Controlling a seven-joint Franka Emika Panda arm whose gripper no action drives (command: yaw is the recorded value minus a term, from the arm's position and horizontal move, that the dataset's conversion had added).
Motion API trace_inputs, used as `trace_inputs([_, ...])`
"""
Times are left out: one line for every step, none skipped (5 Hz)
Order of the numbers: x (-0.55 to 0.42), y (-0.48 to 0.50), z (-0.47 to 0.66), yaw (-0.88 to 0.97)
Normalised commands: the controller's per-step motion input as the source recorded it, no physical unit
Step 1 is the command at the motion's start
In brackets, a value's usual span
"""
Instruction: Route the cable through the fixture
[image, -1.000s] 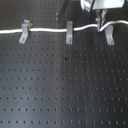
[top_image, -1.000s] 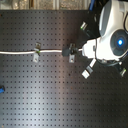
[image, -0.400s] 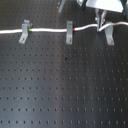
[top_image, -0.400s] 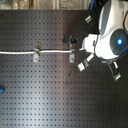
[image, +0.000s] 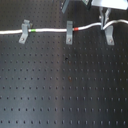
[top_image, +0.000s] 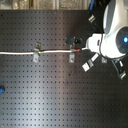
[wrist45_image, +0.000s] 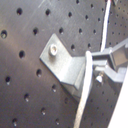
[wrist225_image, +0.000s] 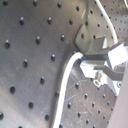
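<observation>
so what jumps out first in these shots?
The long thin white cable strung across the top of the black perforated board in the first exterior view, passing two small grey metal clips. At the first exterior view's upper right, the gripper holds it above a third grey clip.

The arm reaches in from the first exterior view's upper right. Its claw (image: 105, 20) points straight down, fingers (wrist45_image: 112, 59) pinched together.

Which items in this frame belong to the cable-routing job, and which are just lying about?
Job: cable; right-slanting grey clip fixture; left-slanting grey clip; narrow upright grey clip; gripper, closed on the cable.
Lying about: small blue object at the second exterior view's left edge; perforated board.
</observation>
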Motion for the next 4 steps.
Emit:
trace_inputs([-0.205,-0.113,-0.18,0.04])
trace_inputs([-0.504,0.076,-0.02,-0.09])
trace_inputs([-0.205,0.161,-0.01,0.0])
trace_inputs([-0.032,0.054,-0.23,0.15])
